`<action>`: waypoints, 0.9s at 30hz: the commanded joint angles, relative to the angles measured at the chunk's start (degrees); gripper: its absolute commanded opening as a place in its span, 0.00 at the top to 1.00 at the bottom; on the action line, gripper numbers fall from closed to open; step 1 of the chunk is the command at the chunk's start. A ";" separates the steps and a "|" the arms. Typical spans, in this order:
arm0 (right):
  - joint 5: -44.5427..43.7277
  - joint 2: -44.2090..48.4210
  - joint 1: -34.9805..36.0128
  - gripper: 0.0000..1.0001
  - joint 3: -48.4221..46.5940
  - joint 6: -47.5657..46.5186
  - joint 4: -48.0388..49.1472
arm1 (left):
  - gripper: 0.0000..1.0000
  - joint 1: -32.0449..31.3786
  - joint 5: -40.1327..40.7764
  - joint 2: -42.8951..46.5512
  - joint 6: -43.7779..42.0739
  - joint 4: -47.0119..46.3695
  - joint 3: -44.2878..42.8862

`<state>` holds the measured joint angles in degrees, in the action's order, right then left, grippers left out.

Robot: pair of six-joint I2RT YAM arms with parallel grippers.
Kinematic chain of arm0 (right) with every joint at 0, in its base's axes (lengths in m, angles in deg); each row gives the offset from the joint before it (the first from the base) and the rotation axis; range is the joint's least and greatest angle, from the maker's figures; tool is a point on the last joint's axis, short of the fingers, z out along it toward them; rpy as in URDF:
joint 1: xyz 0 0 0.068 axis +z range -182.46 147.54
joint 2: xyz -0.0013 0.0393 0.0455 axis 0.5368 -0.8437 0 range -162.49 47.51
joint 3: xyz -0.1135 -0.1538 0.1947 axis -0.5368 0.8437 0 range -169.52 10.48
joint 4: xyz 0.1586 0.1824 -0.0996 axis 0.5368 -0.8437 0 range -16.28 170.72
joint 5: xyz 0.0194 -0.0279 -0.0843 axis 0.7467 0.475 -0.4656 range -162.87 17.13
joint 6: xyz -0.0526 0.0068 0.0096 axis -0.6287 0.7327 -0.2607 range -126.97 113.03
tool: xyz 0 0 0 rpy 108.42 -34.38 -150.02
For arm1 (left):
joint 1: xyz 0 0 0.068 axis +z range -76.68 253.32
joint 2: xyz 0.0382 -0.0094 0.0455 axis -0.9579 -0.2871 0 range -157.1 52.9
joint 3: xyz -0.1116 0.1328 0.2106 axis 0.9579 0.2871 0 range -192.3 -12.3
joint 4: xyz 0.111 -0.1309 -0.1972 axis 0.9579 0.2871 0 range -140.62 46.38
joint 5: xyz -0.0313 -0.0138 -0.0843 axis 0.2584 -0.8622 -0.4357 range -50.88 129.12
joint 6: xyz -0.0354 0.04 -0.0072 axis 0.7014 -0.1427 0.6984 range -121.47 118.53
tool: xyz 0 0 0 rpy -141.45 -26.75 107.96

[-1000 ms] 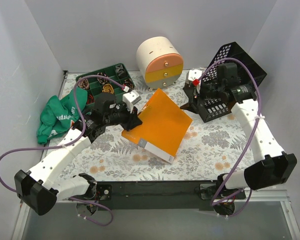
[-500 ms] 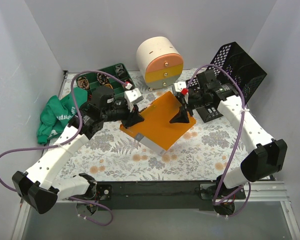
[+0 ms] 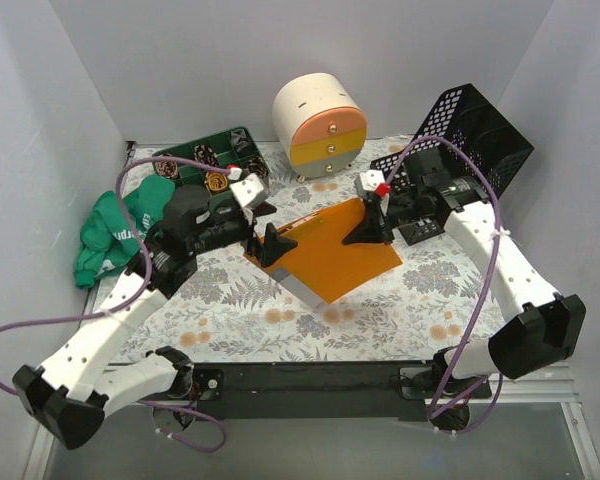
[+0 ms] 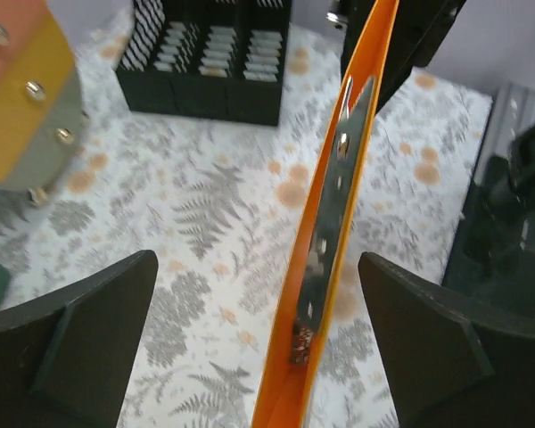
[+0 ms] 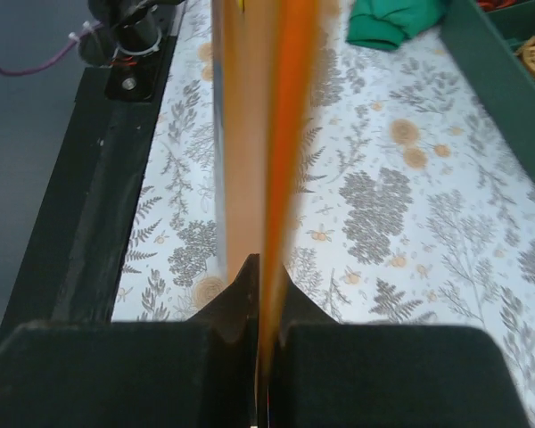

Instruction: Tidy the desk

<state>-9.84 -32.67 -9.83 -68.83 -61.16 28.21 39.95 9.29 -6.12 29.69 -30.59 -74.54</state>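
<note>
The desk (image 3: 230,312) has a pale fern-and-flower print. An orange folder (image 3: 332,250) is held tilted over its middle. My right gripper (image 3: 366,228) is shut on the folder's far right edge. In the right wrist view the thin orange cover (image 5: 276,134) runs straight out from between the closed jaws of the right gripper (image 5: 267,278). My left gripper (image 3: 266,232) stands open at the folder's left end, one finger on each side. In the left wrist view the folder (image 4: 332,223) is edge-on, its metal clip strip showing, apart from both black fingers (image 4: 80,343) of the left gripper (image 4: 257,266).
A green cloth (image 3: 113,232) lies at the left edge. A dark green compartment tray (image 3: 218,165) sits at the back left. A round cream drawer unit (image 3: 320,125) stands at the back middle, and a tipped black mesh basket (image 3: 465,145) at the back right. Grey walls enclose the desk.
My left gripper has opened and let go of the folder. My right gripper came in from the basket and shut on the folder's right edge. The folder now lies lower and flatter.
</note>
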 commanded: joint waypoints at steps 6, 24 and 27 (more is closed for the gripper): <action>15.28 6.97 -18.58 0.99 -0.32 -0.39 -0.75 | 0.02 0.14 8.12 17.53 14.89 -24.59 17.31; 26.97 7.50 -16.13 0.99 0.73 1.28 -0.49 | 0.18 -0.03 -19.84 1.38 24.65 -56.59 25.50; 27.15 7.50 -16.13 0.99 0.82 1.28 -0.49 | 0.21 -0.12 -18.61 1.28 25.88 -59.14 25.32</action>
<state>8.82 -26.66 -25.94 -68.35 -60.66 27.64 39.98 -6.12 -5.32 51.92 -82.33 -46.91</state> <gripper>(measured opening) 0.033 0.805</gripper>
